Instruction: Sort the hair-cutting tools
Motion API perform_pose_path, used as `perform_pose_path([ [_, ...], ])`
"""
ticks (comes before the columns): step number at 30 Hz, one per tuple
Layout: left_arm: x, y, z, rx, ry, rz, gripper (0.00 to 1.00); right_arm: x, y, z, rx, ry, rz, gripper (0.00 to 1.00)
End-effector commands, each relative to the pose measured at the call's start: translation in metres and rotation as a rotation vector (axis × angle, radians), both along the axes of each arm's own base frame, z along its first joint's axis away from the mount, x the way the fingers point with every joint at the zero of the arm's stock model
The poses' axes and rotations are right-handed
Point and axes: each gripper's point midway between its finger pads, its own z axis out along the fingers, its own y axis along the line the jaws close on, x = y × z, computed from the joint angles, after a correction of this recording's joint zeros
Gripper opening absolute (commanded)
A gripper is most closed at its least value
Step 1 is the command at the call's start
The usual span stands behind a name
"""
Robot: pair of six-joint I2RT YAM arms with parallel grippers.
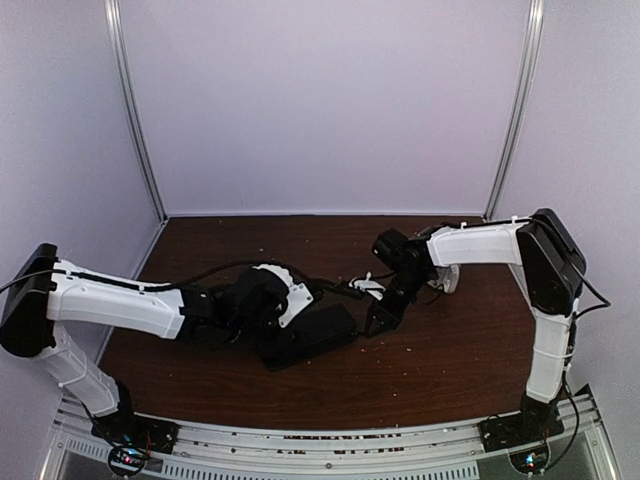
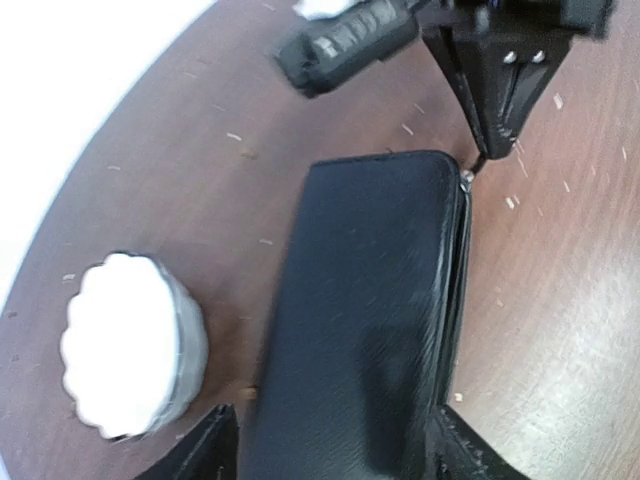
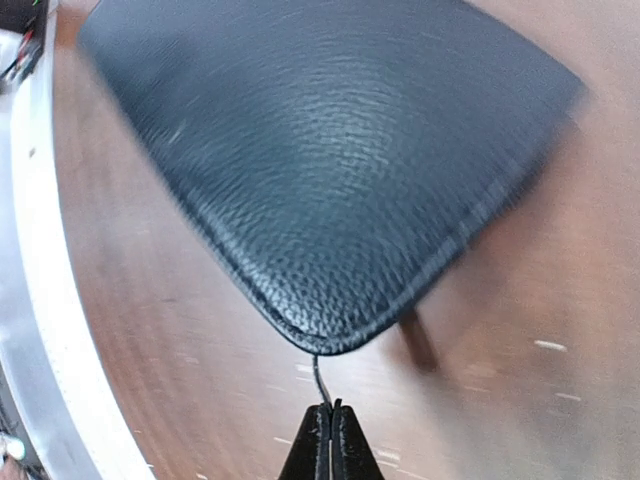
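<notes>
Right gripper (image 3: pixel 330 415): jaws pinched shut on the thin zip pull (image 3: pixel 319 375) at a rounded corner of the flat, pebble-grained black case (image 3: pixel 330 170). You see its long axis run toward the left gripper (image 2: pixel 335 455), jaws wide astride the far end. Scissors, clips: place cannot be told.

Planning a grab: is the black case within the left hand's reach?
Likely yes: the open left hand straddles the case, nothing over it; the right hand only pinches its zipper pull.

White-shelled arms (image 1: pixel 120 300) with black joints, thin black cables, tapered black right claw (image 3: pixel 330 410), perhaps two silver screws.
</notes>
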Motion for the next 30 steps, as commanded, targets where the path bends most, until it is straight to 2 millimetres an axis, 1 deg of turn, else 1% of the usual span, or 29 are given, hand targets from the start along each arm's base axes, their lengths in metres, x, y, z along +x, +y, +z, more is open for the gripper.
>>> perform_pose_path([
  [1,0.014,0.03,0.011,0.041,-0.035,0.129,0.69,0.045,-0.018,0.002,-0.053,-0.055,-0.091,0.0],
  [3,0.021,0.039,0.006,0.064,-0.026,0.175,0.69,0.065,-0.025,0.001,-0.075,-0.077,-0.137,0.0],
  [5,0.025,0.042,-0.002,0.064,0.002,0.206,0.7,0.077,-0.027,0.002,-0.083,-0.09,-0.156,0.0],
  [7,0.029,0.044,-0.013,0.051,0.059,0.242,0.71,0.081,-0.024,0.004,-0.075,-0.099,-0.165,0.0],
  [9,0.029,0.043,-0.024,0.052,0.095,0.251,0.71,0.079,-0.019,0.005,-0.055,-0.088,-0.163,0.0],
  [12,0.027,0.04,-0.037,0.058,0.137,0.246,0.72,0.067,-0.013,0.001,-0.055,-0.076,-0.126,0.0],
  [13,0.027,0.039,-0.039,0.053,0.152,0.239,0.72,0.062,-0.013,-0.002,-0.064,-0.076,-0.111,0.0],
  [17,0.025,0.035,-0.059,0.073,0.221,0.209,0.72,0.046,-0.007,-0.013,-0.095,-0.075,-0.055,0.0],
  [21,0.018,0.026,-0.075,0.086,0.274,0.162,0.68,0.029,0.0,-0.018,-0.117,-0.086,0.006,0.0],
  [25,0.013,0.023,-0.081,0.065,0.299,0.145,0.65,0.003,0.003,-0.023,-0.144,-0.102,0.084,0.0],
  [30,0.008,0.018,-0.083,0.022,0.324,0.125,0.64,-0.033,0.023,-0.017,-0.072,-0.039,0.162,0.0],
])
